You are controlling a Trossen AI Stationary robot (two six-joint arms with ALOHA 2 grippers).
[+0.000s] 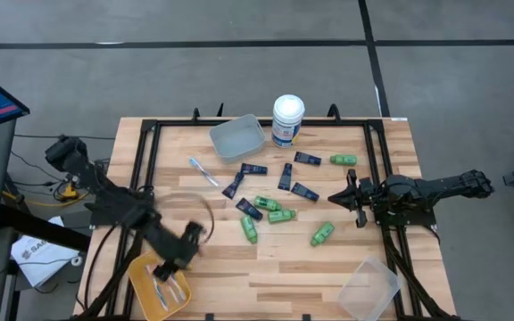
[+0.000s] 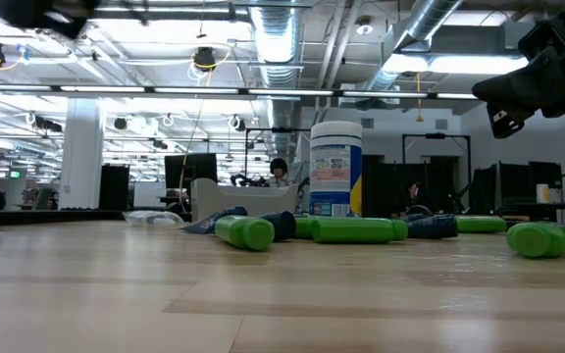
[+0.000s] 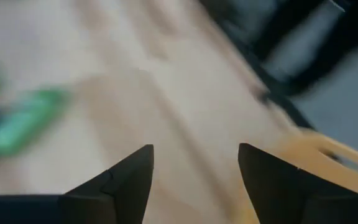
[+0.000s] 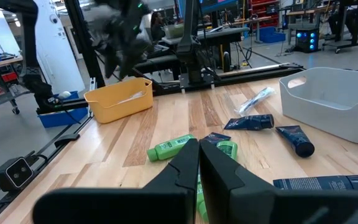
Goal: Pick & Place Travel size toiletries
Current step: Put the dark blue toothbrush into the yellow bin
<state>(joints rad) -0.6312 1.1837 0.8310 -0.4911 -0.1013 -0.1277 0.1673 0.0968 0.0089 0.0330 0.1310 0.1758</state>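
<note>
Your light: even, bright, from ceiling strips in low view | shadows on counter soft | left tool smeared in high view, its wrist view all motion blur | low view foreground soft | right wrist view sharp, slight edge bend

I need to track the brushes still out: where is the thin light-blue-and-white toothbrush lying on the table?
In the high view the thin light-blue-and-white toothbrush lies left of centre on the wooden table, just below the grey plastic bin and left of the dark navy flat tubes.
</note>
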